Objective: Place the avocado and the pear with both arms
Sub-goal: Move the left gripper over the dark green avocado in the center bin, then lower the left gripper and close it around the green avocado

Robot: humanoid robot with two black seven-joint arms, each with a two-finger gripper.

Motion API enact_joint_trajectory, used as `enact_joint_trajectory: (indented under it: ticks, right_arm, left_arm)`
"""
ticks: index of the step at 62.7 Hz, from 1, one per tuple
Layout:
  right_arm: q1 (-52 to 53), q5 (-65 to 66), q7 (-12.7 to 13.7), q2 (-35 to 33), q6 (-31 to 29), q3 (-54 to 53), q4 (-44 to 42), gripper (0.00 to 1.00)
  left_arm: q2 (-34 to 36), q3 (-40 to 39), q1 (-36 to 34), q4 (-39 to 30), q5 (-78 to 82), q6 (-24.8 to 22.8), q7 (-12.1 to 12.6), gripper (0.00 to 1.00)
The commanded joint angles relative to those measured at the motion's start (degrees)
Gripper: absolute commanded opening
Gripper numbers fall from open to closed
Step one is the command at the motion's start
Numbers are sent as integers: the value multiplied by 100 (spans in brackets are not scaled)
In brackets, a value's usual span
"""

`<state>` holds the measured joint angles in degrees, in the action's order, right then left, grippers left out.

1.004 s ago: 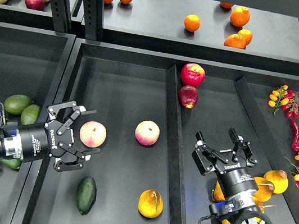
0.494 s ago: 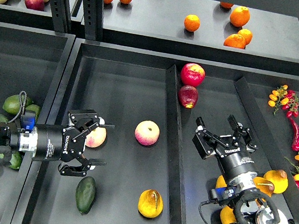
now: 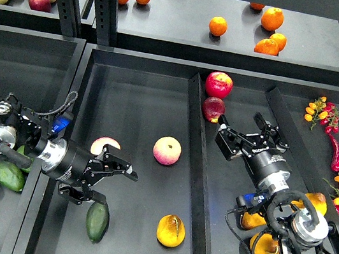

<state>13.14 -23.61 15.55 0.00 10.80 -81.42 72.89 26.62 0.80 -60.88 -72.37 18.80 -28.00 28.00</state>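
The avocado (image 3: pixel 97 220) lies dark green in the middle tray (image 3: pixel 141 103), near its front left. The pear (image 3: pixel 170 230), yellow-orange with a reddish streak, lies to its right. My left gripper (image 3: pixel 116 187) is open and empty just above the avocado, with its lower finger close to the fruit's top. It partly hides a pink-yellow peach (image 3: pixel 104 145). My right gripper (image 3: pixel 244 130) is open and empty over the right tray, near the divider (image 3: pixel 196 170), far from the pear.
A second peach (image 3: pixel 167 150) lies mid-tray. Two red apples (image 3: pixel 219 84) sit at the divider's far end. More avocados (image 3: pixel 9 176) lie in the left tray and more pears (image 3: pixel 315 202) under my right arm. Oranges (image 3: pixel 218 26) lie on the upper shelf.
My left gripper has moved right and down past the peach to just above the avocado. My right gripper has moved up and left toward the divider. Both stayed open.
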Motion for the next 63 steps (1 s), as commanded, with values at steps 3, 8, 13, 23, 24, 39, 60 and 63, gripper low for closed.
enact_joint_trajectory:
  ticks: [3, 8, 13, 23, 24, 39, 60, 63]
  right_arm:
    - [109, 6, -8, 0, 28, -5, -82, 100]
    - [127, 6, -8, 0, 28, -5, -99, 100]
    - [144, 14, -8, 0, 28, -5, -108, 100]
    - [224, 15, -9, 0, 28, -14, -125, 100]
    - [224, 15, -17, 0, 28, -14, -125, 100]
    - [285, 6, -8, 0, 28, -119, -125, 100]
    - [285, -3, -8, 0, 19, -137, -125, 100]
    - [294, -12, -8, 0, 19, -137, -125, 100]
  left_arm:
    - [-368, 342, -267, 214, 36, 0, 0, 100]
    - [-508, 526, -337, 320, 150, 0, 0, 100]
    - [-544, 755, -407, 390, 326, 0, 0, 100]
    - [-737, 1080, -434, 549, 440, 0, 0, 100]
    - [-746, 1106, -442, 557, 440, 0, 0, 100]
    - [-1027, 1458, -627, 944, 440, 0, 0, 100]
    - [-1695, 1722, -618, 1630, 440, 0, 0, 100]
    - [-1748, 1792, -618, 1717, 440, 0, 0, 100]
